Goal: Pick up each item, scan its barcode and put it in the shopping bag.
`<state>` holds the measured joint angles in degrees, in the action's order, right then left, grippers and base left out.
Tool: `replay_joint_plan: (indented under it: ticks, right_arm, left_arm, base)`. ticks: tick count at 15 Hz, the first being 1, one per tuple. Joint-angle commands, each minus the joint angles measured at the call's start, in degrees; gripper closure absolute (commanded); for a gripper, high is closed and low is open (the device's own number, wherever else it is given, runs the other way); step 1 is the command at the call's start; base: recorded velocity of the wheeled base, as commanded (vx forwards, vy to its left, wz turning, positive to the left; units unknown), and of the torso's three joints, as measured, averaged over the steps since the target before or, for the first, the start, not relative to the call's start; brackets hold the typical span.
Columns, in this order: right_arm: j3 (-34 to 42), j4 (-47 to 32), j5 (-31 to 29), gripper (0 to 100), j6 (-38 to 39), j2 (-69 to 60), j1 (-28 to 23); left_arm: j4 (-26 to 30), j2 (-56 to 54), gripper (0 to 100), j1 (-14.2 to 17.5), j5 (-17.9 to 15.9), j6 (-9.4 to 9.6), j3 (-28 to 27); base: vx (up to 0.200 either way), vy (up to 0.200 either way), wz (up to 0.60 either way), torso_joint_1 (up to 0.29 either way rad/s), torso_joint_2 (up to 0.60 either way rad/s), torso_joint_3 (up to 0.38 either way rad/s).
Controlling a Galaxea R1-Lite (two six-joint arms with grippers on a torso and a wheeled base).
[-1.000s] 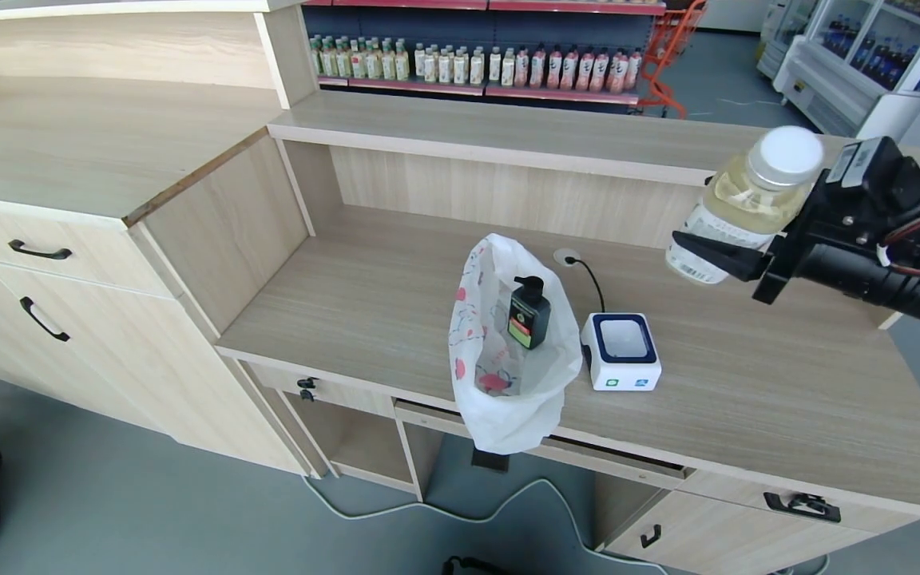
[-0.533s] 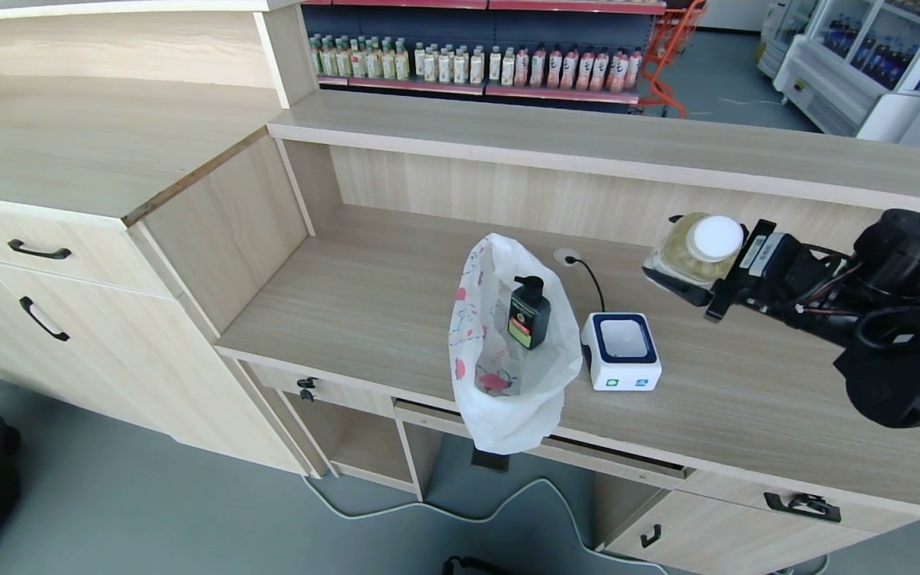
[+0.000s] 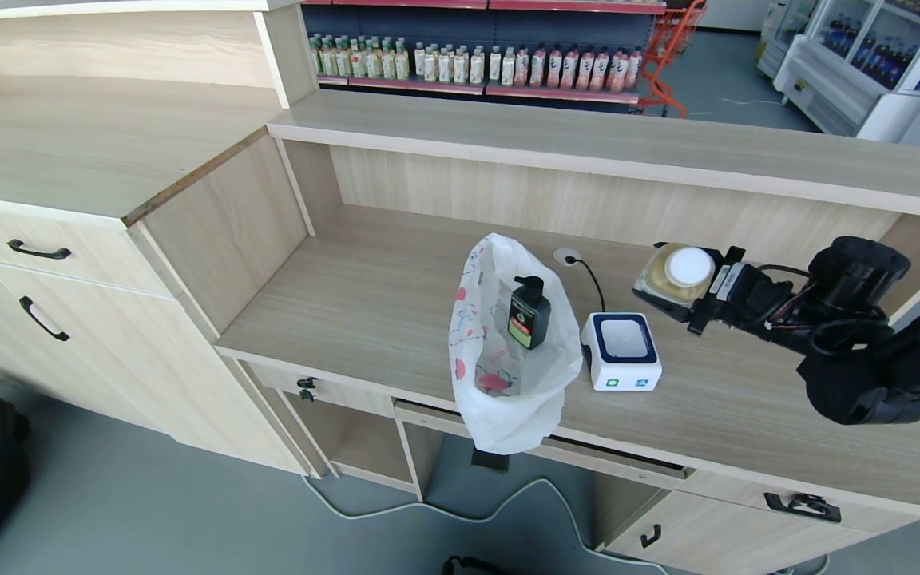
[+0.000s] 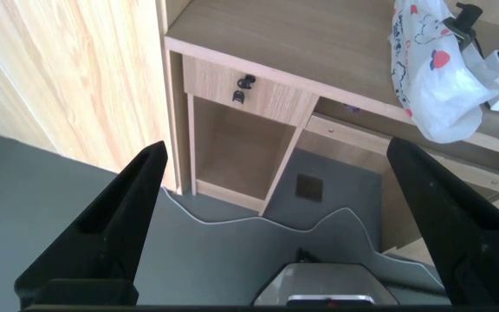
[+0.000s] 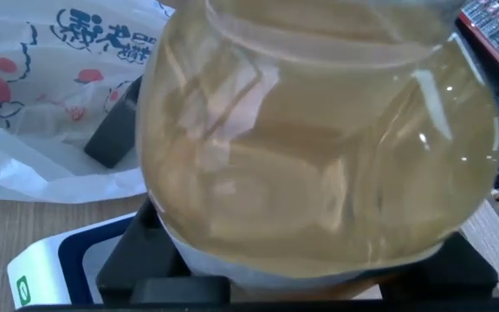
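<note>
My right gripper (image 3: 662,284) is shut on a clear bottle (image 3: 688,268) of yellowish liquid with a white cap, held just above the counter, right of and behind the white barcode scanner (image 3: 621,350). In the right wrist view the bottle (image 5: 319,147) looms close, with the scanner (image 5: 50,270) and the shopping bag (image 5: 33,147) beyond it. The white printed shopping bag (image 3: 480,375) stands open at the counter's front edge, left of the scanner, with a black pump bottle (image 3: 529,313) inside. My left gripper (image 4: 275,208) hangs open over the floor, in front of the counter.
The scanner's cable (image 3: 592,283) runs back to a port in the wooden counter (image 3: 396,295). A raised shelf (image 3: 588,136) borders the back, and a taller cabinet (image 3: 69,160) stands at the left. Drawers and an open cubby (image 4: 241,147) lie below the counter.
The right arm has brought the bottle down from high at the right and leftward, to just above the counter near the scanner. The bottle has turned cap-up toward the head camera.
</note>
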<state>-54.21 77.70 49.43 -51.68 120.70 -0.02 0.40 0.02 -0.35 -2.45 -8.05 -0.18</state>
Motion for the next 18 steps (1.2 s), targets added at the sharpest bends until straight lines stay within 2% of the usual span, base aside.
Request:
replay_joint_plan:
  ticks: [1, 18]
  right_arm:
    - [-1.51, -0.01, -0.04, 100, -0.09, 2.44, 0.38]
    - [-4.94, 0.08, -0.3, 100, -0.97, 9.12, 1.78]
  left_arm:
    - [0.04, -0.02, 0, 0.0, -0.01, -0.04, 0.01]
    - [0.04, -0.02, 0, 0.0, -0.01, -0.04, 0.01]
  base:
    - [0.0, 0.0, 0.0, 0.0, 0.0, 0.0]
    - [0.0, 0.0, 0.0, 0.0, 0.0, 0.0]
